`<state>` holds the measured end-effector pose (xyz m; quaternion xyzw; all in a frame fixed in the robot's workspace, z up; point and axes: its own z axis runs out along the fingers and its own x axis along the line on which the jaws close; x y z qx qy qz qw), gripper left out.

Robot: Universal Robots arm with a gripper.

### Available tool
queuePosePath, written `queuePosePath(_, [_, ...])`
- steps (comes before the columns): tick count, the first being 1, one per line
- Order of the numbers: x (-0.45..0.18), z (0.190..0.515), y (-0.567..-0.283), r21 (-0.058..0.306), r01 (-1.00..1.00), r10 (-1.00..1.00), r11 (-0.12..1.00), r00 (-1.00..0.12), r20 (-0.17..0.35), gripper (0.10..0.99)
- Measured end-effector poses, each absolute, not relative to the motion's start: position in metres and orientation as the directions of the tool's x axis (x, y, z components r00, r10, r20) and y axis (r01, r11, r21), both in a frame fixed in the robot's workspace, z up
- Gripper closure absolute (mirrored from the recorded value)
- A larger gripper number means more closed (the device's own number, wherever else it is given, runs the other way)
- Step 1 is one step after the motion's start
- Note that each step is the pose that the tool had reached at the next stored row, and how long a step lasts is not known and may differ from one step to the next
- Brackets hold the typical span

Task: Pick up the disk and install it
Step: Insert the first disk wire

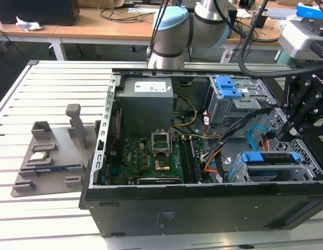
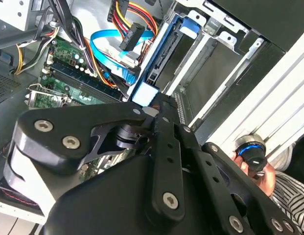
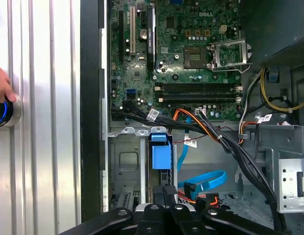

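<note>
The disk [image 1: 268, 158], in its bright blue frame, stands on edge inside the lower drive bay of the open computer case [image 1: 151, 208], at the exterior view's right. In both wrist views it shows edge-on in that bay, as the disk [image 3: 160, 155] and the disk [image 2: 164, 54]. My black gripper [image 1: 284, 134] hangs just over the bay's right end. Seen in the first wrist view, the gripper [image 3: 164, 191] is shut, its fingers pressed together with nothing between them. In the second wrist view the gripper [image 2: 158, 105] has its tip right at the end of the disk's frame.
A grey drive cage with a blue latch [image 1: 227, 87] sits above the bay. Blue, orange and black cables [image 3: 205, 181] run beside the disk. The motherboard [image 1: 145, 156] fills the case's middle. A grey fixture [image 1: 47, 156] lies on the slatted table. A person's hand [image 3: 0, 83] rests by a blue-lit button [image 3: 2, 112].
</note>
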<state>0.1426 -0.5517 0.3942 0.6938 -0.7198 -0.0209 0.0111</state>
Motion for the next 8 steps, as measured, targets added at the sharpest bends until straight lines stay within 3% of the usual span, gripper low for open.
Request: queuePosePath(8, [0.16, 0.39, -0.541, 0.045, -0.998, -0.999, 0.037, -0.037, -0.01, 0.98])
